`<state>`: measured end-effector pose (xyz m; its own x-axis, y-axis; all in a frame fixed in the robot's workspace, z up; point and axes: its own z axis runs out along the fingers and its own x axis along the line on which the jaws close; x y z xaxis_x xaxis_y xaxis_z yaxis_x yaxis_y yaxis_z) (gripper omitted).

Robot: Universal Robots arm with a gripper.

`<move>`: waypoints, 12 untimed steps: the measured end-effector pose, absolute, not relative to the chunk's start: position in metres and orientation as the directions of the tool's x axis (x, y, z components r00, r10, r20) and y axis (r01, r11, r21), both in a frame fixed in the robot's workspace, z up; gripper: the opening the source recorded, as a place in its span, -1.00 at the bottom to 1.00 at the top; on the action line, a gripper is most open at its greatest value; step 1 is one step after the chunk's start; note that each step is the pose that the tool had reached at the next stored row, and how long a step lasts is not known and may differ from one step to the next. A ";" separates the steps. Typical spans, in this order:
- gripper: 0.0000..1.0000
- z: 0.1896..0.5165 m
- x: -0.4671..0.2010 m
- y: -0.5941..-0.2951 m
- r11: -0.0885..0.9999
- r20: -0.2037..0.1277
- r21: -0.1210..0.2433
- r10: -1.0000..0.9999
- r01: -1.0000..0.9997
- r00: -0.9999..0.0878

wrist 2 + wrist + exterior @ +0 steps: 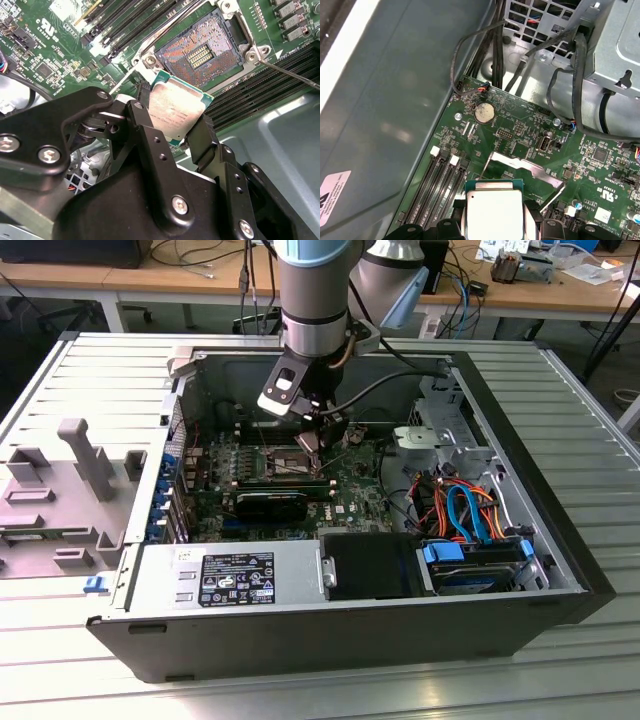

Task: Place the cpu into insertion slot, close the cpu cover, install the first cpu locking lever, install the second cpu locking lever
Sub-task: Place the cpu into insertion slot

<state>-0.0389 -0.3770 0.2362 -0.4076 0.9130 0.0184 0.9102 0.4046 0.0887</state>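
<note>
One open computer case held the green circuit board. In the exterior view, a grey power supply sat at seven o'clock of the board and a drive bay under blue and orange cables sat at four o'clock. The insertion slot lay uncovered on the board, its pin field bare. In the exterior view, the gripper hung just at two o'clock of the slot. Its jaws were clamped on two opposite edges of the cpu, which was tilted, silver top showing, and not yet seated in the slot.
</note>
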 end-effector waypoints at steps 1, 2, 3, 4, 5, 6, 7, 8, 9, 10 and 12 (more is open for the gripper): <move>0.08 0.236 -0.039 -0.377 0.404 0.018 0.089 0.913 0.910 -0.407; 0.08 0.236 -0.039 -0.377 0.403 0.018 0.089 0.914 0.911 -0.406; 0.08 0.236 -0.039 -0.377 0.403 0.018 0.089 0.914 0.911 -0.406; 0.08 0.236 -0.039 -0.377 0.401 0.018 0.089 0.914 0.912 -0.404; 0.08 0.236 -0.039 -0.377 0.401 0.018 0.089 0.915 0.912 -0.404; 0.08 0.236 -0.039 -0.377 0.399 0.018 0.089 0.916 0.913 -0.402; 0.08 0.236 -0.039 -0.377 0.397 0.018 0.088 0.916 0.913 -0.400; 0.08 0.236 -0.039 -0.377 0.396 0.017 0.088 0.917 0.914 -0.399; 0.08 0.235 -0.039 -0.377 0.394 0.017 0.088 0.918 0.915 -0.397; 0.08 0.235 -0.039 -0.377 0.393 0.017 0.088 0.918 0.915 -0.396; 0.08 0.235 -0.039 -0.377 0.390 0.016 0.087 0.920 0.917 -0.392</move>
